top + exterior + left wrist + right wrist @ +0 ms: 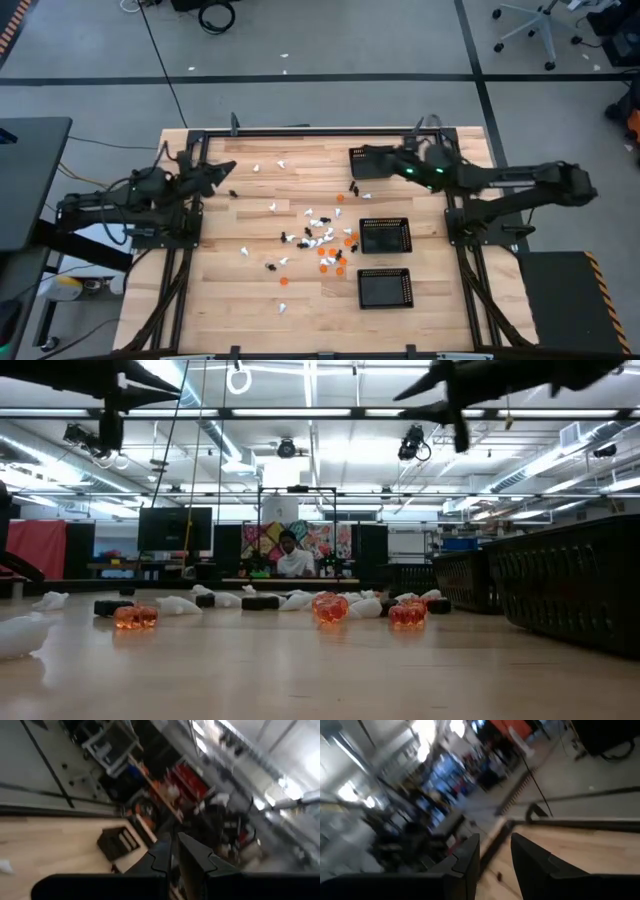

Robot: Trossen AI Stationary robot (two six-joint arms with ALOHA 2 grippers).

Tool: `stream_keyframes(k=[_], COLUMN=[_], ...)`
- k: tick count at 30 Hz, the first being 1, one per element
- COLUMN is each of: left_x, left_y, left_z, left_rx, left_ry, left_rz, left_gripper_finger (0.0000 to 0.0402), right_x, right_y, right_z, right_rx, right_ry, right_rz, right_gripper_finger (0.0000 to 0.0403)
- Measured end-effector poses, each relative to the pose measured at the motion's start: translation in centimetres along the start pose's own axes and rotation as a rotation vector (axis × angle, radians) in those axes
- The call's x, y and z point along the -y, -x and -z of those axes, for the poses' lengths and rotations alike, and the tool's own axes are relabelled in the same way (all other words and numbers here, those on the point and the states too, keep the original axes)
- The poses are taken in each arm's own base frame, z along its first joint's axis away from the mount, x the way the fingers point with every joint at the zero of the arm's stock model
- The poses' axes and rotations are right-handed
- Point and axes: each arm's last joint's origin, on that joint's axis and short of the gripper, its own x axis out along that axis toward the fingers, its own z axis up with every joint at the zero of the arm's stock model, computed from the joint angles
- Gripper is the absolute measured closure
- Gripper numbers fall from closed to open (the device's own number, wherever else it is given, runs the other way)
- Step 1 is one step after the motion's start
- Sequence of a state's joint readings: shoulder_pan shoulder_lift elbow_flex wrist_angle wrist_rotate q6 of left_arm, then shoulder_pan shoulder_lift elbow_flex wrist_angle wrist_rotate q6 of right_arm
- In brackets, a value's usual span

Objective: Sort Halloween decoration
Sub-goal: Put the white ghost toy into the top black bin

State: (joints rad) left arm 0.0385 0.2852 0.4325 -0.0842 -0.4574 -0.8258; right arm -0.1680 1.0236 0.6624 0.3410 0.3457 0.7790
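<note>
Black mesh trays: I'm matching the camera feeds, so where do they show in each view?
High view: three trays right of the table's centre, one of them at the far edge.
Low view: at the right edge, the nearest wall looming large.
Left wrist view: one tray on the wood, ahead of the fingers.
Right wrist view: not in it.
Shared landmark: the wooden tabletop, seen in all four.

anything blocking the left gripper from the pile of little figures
Nothing visible does. The left gripper hangs near the table's far left; bare wood and a few stray pieces lie between it and the cluster of figures mid-table.
</note>
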Motion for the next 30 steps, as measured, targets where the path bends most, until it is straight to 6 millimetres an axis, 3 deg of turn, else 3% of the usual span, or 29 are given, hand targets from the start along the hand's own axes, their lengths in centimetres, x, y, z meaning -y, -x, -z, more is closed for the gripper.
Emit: stream_keyframes(k=[7, 16, 20, 25, 30], left_x=[1.0, 2.5, 2.5, 2.2, 1.6], left_y=[-2.4, -4.5, -5.4, -6.6, -7.1], left_z=[0.9, 1.3, 1.2, 1.2, 1.1], left_rx=[-0.189, -0.444, -0.531, -0.583, -0.589], left_ry=[-0.087, -0.304, -0.382, -0.379, -0.371], left_rz=[-0.069, -0.206, -0.280, -0.273, -0.310], left_gripper_finger=[0.0349, 0.0268, 0.0239, 0.0230, 0.0230], right_x=[-1.7, -2.8, -2.5, -1.9, -0.7], right_y=[-4.4, -8.4, -10.0, -11.7, -12.6], right_z=[0.0, 0.9, 2.2, 4.2, 6.6], right_rx=[-0.159, -0.444, -0.617, -0.786, -0.922], right_ry=[0.102, 0.296, 0.425, 0.526, 0.587], right_rz=[0.022, 0.179, 0.219, 0.138, 0.069], right_gripper_finger=[0.0286, 0.0286, 0.0286, 0.0282, 0.0239])
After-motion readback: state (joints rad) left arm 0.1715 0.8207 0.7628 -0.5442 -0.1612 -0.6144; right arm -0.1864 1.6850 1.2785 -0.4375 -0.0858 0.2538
